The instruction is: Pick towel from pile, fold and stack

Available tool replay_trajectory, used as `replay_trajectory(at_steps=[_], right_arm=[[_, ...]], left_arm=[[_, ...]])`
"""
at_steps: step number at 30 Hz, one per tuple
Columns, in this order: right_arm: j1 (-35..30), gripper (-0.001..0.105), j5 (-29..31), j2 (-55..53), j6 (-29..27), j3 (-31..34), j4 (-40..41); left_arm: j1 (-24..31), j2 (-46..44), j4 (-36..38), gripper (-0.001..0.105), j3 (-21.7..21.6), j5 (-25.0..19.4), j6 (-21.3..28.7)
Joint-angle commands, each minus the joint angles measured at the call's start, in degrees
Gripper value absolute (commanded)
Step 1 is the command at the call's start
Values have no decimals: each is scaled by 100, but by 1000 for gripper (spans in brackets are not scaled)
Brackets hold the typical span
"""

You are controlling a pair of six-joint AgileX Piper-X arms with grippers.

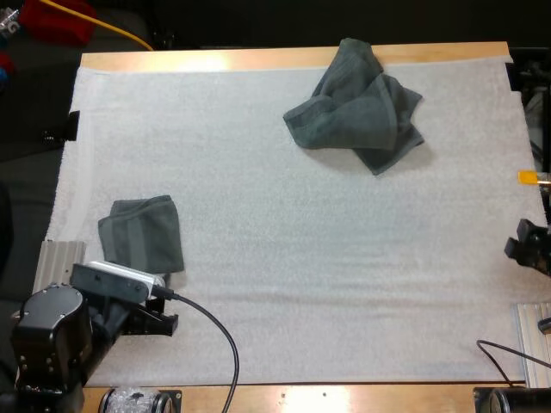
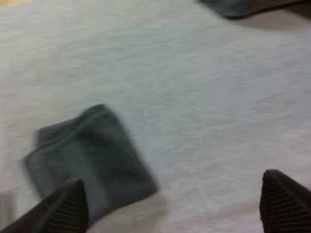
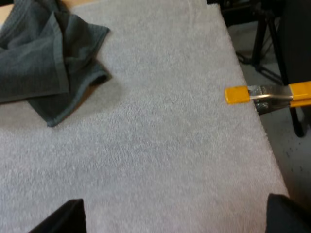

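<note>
Left fingers (image 2: 63, 209) stand wide apart with nothing held between them, poised over the near left corner of the white mat (image 1: 301, 258). Seen from the left wrist, one ribbed black tip overlaps the near edge of the folded towel (image 2: 92, 155); it does not touch the cloth. Right fingers (image 3: 286, 213) are likewise spread wide and empty, with bare mat between them, over the mat's right side.

Two dark grey-green towels lie on the mat, well apart. The folded towel (image 1: 142, 232) is a small, flat, roughly square packet on the mat's left side, close to the near left corner and just beyond the left fingers. It sits slightly turned against the mat's edges. Its layers are stacked a little askew, a woven band runs across it, and a stitched hem shows along one edge.

The crumpled towel (image 1: 357, 107) lies at the mat's far edge, right of the middle. It is a loose, uneven heap with deep folds and overlapping flaps. One rounded lobe reaches past the mat's far edge onto the wooden tabletop (image 1: 215, 60). Another flap spreads toward the mat's centre with its hem showing as a darker border, and a pointed corner trails toward the mat's right side. From the right wrist, the crumpled towel (image 3: 43, 58) shows its ribbed weave and a turned-over hem, with that pointed corner curling up off the mat, well beyond the right fingers.
</note>
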Motion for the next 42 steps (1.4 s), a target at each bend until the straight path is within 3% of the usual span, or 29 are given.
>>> replay_trajectory(at_steps=[1, 14, 17, 25, 34, 42], right_arm=[[-39, 71, 17, -115, -74, -7, 147], [-39, 71, 148, -1531, -153, 726, 204], [-39, 71, 148, -1820, -153, 859, 204], [-39, 71, 148, -2384, -289, 872, 215], [-39, 71, 148, -3135, -263, 872, 244], [-39, 71, 148, -3883, -242, 872, 664]], left_arm=[[-28, -24, -60, 71, -75, -172, 9], [-28, -66, 282, 71, -570, -174, -40], [-28, -285, 329, 71, -570, -5, -82], [-28, -1565, 434, 71, -570, 241, -170], [-28, -3002, 1152, 71, -584, 258, -246], [-6, -3449, 1737, 71, -716, 519, -341]])
